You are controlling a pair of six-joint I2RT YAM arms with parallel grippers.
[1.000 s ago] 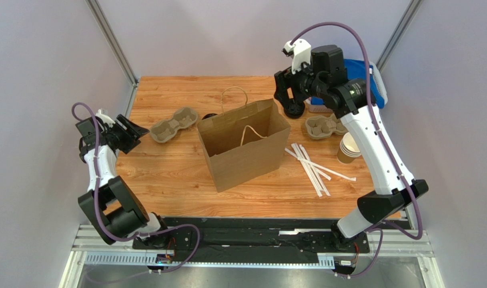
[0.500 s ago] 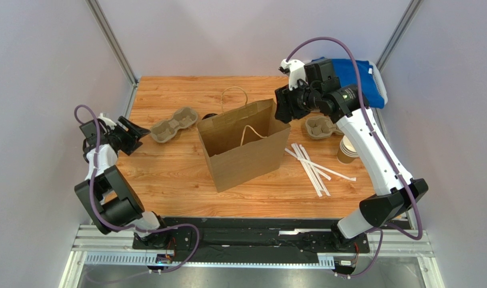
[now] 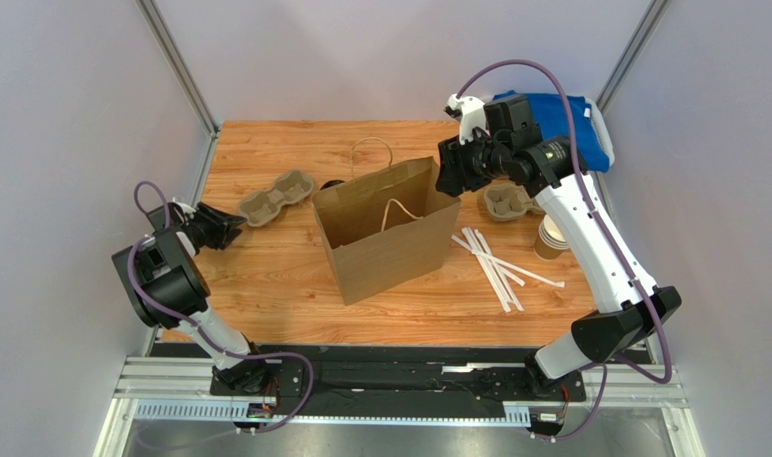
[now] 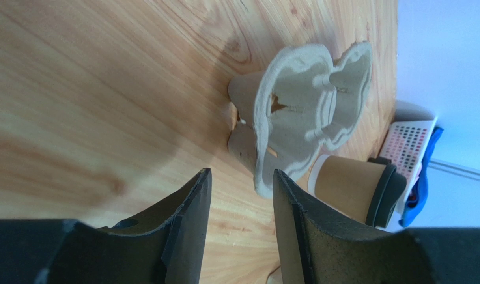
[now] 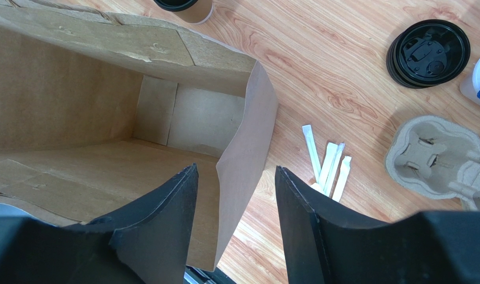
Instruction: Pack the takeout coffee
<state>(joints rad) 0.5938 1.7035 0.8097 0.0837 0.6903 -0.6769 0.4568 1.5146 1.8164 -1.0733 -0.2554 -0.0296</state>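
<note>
Left gripper (image 4: 241,174) and right gripper (image 5: 236,168) both half-spread, gripping nothing.
Ahead of the left one lies bare table (image 4: 76,89), then a pulp carrier (image 4: 295,118), with the takeout coffee (image 4: 352,189) just beyond it; the bag (image 5: 76,89) has its side rim under the right one's gap.

You are looking into a robotics lab's test cell dressed up as a coffee counter. Plain grey wall panels (image 3: 75,114) and slanting metal posts (image 3: 178,67) are boxing in a wooden table (image 3: 266,276). A left arm (image 3: 166,276) and a right arm (image 3: 594,228) are rising from a black rail (image 3: 399,373) bolted onto aluminium framing (image 3: 389,407), with purple cables (image 3: 523,62) looping overhead. Café props are lying staged on the wood: a brown paper bag (image 3: 389,252), pulp cup carriers (image 3: 277,197), wrapped straws (image 3: 494,262), stacked paper cups (image 3: 552,238) and loose black lids (image 5: 427,53).
</note>
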